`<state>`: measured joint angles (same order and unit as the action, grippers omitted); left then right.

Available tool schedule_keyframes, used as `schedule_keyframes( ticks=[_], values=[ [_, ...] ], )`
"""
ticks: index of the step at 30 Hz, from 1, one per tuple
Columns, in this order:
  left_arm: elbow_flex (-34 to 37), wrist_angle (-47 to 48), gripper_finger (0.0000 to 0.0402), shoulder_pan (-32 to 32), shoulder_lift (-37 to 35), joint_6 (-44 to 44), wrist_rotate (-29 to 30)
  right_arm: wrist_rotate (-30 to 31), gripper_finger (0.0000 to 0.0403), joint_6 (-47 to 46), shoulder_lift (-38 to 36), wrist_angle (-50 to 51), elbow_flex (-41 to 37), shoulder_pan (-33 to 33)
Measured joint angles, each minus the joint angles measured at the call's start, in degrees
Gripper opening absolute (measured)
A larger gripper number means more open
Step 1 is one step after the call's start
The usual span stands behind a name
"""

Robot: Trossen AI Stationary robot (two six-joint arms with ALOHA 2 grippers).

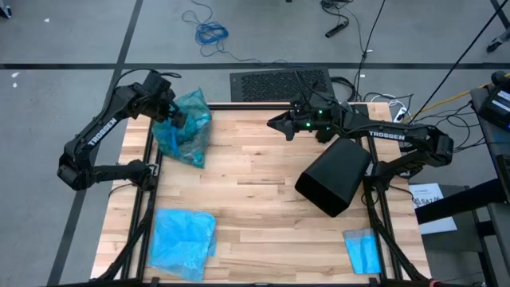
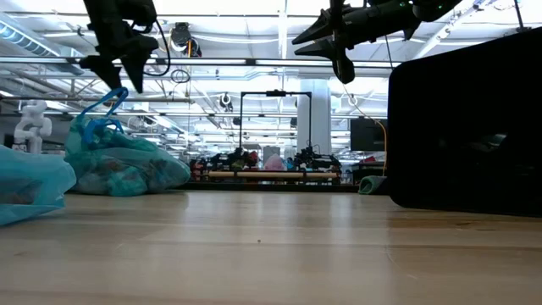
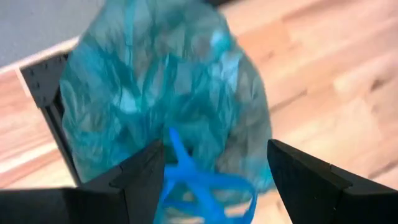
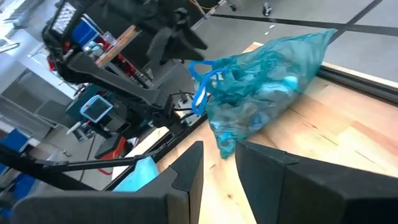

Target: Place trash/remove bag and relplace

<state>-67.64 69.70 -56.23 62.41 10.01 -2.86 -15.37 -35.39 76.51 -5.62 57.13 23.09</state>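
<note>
I am working over the wooden table (image 1: 263, 199), and the biggest thing on it is the black bin (image 1: 335, 175), lying tipped on its side toward the right with no liner that I can see, which I take to mean it is ready for a fresh one. Next in size is the full bag (image 1: 185, 127), dark teal and crinkled, resting at the far left corner by the table frame with its blue drawstring loop (image 2: 103, 110) standing up; the trash itself I can only make out as pale lumps through the plastic, so I judge it is already packed inside. The replacement bag (image 1: 185, 239), lighter blue, lies flat at the near left edge, within reach of the left arm. A small folded blue cloth (image 1: 362, 251) sits at the near right. My left gripper (image 1: 170, 112) hovers just above the knot of the full bag, its fingers (image 3: 140, 177) spread wide with the loop between them and gripping nothing, which reads to me as the bag set down out of the way. My right gripper (image 1: 280, 124) hangs in the air at the far middle beside the bin, fingers only narrowly apart and holding nothing.
</note>
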Motion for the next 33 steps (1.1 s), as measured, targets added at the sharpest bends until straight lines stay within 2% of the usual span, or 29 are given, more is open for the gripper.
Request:
schedule_keyframes(
  ticks=[3, 4, 6, 9, 10, 15, 17, 20, 26, 30, 33],
  values=[
    [-0.09, -5.22, 0.0274, 0.00, 0.10, 4.89, -0.38, -0.01, 0.0086, -0.59, 0.00, 0.00, 0.00, 0.04],
    [-0.14, -6.50, 0.0274, -0.02, 0.13, 7.06, -2.33, -0.02, 0.0086, -0.79, 0.00, -0.07, 0.01, 0.04],
    [-0.39, -13.11, 0.0274, 0.04, -0.64, 6.29, -10.36, -0.14, 0.0086, -0.79, 0.00, 0.10, 0.50, 0.04],
    [-0.73, -29.16, 0.0274, 0.20, -4.19, 6.88, -24.47, -1.45, 0.0086, 0.34, 0.00, -0.25, 1.78, -0.11],
    [-0.80, -34.36, 0.0274, 0.19, -5.39, 8.17, -26.96, -1.51, 0.0086, 0.59, 0.00, -0.22, 2.21, -0.13],
    [-0.83, -54.88, 0.0274, 0.09, -10.52, 16.59, -28.68, -1.67, 0.0086, 1.98, 0.00, 1.44, 4.48, -0.78],
    [-0.83, -60.04, 0.0274, 0.11, -12.31, 17.99, -28.73, -2.41, 0.0086, 2.48, -0.02, 1.91, 5.03, -1.15],
    [-0.84, -62.99, 0.0274, 0.17, -13.99, 18.10, -28.81, -3.94, 0.0086, 3.27, -0.02, 2.44, 5.30, -1.27],
    [-0.83, -62.77, 0.0274, 0.11, -14.62, 18.14, -28.04, -5.95, 0.0086, 4.96, -0.02, 2.77, 5.33, -2.44],
    [-0.81, -60.66, 0.0274, 0.11, -14.52, 18.26, -28.14, -8.95, 0.0086, 6.79, 0.11, 2.85, 5.35, -5.42],
    [-0.81, -57.83, 0.0274, 0.13, -14.84, 21.49, -28.94, -10.30, 0.0086, 6.88, 1.55, 3.95, 5.50, -9.45]
  ],
)
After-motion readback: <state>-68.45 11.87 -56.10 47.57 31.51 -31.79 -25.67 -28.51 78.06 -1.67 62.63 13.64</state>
